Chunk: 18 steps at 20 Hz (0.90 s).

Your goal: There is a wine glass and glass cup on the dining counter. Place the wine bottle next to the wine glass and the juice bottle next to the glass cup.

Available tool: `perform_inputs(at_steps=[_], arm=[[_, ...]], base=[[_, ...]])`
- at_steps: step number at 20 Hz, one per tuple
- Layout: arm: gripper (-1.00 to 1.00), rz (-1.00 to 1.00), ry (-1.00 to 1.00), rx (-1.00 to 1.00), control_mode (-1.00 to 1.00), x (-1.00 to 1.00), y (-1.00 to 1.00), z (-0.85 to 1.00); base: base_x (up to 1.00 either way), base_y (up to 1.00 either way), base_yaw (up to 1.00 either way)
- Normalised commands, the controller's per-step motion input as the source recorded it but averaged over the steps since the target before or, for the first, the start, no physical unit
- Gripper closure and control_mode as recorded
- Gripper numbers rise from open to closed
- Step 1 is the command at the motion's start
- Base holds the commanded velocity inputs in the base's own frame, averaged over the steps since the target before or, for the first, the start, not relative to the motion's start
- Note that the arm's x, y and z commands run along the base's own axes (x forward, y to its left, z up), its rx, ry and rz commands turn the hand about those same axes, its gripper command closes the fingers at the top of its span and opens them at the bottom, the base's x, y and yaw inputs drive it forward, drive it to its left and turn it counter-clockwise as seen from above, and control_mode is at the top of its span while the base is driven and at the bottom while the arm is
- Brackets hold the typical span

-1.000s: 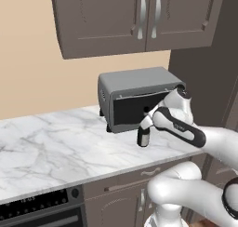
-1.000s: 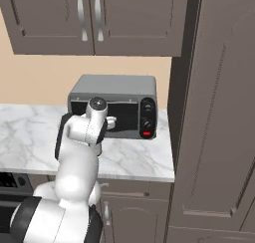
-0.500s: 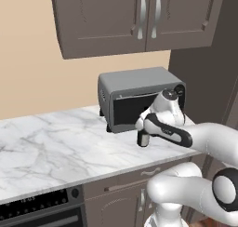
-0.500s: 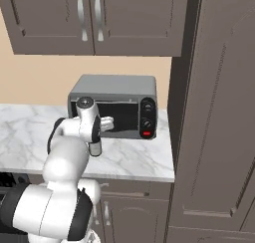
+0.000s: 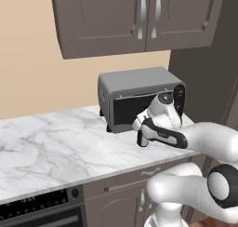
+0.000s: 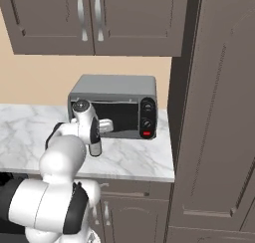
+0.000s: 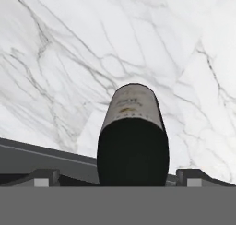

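1. The gripper [image 7: 133, 175] is open around the wine bottle [image 7: 132, 136], standing on the marble worktop [image 5: 56, 147] by the toaster oven [image 5: 139, 96].
2. Glass: probably heavy, slippery, breakable; gripping the body seems safest.

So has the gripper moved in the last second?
Yes. In the left base view the gripper has shifted left across the toaster oven front.

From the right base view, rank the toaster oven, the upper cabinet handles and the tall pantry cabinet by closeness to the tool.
1. Grey toaster oven, just behind the tool.
2. Tall dark taupe pantry cabinet, off to the right.
3. Silver upper cabinet handles, high above.
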Motion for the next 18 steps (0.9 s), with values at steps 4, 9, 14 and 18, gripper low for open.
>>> perform_inputs(at_steps=[4,9,14,18], arm=[[-1.0,-0.05,-0.09,0.0,-1.0,0.09,0.03,-0.22],[-1.0,-0.04,-0.07,0.0,-1.0,0.1,0.01,-0.27],[-1.0,-0.03,-0.05,0.0,-1.0,0.07,0.0,-0.15],[1.0,-0.02,0.0,0.02,-1.0,0.0,0.0,-0.12]], base=[[0.0,0.0,0.0],[0.0,0.0,0.0],[0.0,0.0,0.0],[0.0,0.0,0.0]])
